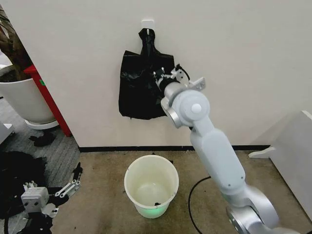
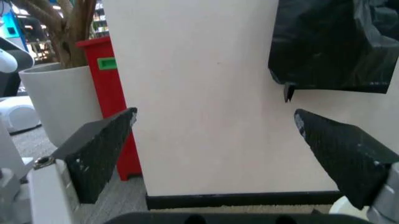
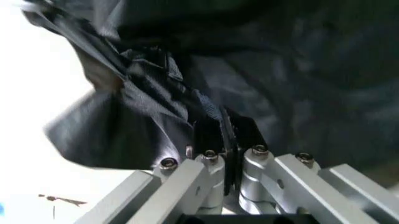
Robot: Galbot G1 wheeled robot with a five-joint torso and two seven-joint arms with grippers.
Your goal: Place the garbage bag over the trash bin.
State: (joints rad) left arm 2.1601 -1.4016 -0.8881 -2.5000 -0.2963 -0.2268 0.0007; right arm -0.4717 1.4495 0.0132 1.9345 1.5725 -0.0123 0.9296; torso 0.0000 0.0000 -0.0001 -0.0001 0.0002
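Garbage bag point(image 1: 141, 87) hangs from a wall hook point(image 1: 147, 22), at 12 o'clock above the trash bin point(image 1: 151, 185); right gripper point(image 1: 160, 80) pinches its film to pull it free. Left gripper point(image 1: 68, 187) waits, jaws apart.

white wall point(image 1: 243, 58) sits right behind the right gripper point(image 1: 163, 78). white wall hook point(image 1: 147, 23) is above it, slightly to its left. black baseboard point(image 1: 122, 148) runs well below it at the wall foot, brown carpet point(image 1: 102, 209) in front of that. black cable point(image 1: 192, 195) lies on the carpet below the gripper. far to its left: red panel point(image 1: 48, 100), big white plant pot point(image 1: 22, 100) with trunk point(image 1: 12, 48), dark lumpy heap point(image 1: 12, 180) lower down by the grey floor point(image 1: 53, 156). white panel point(image 1: 292, 151) low to its right.
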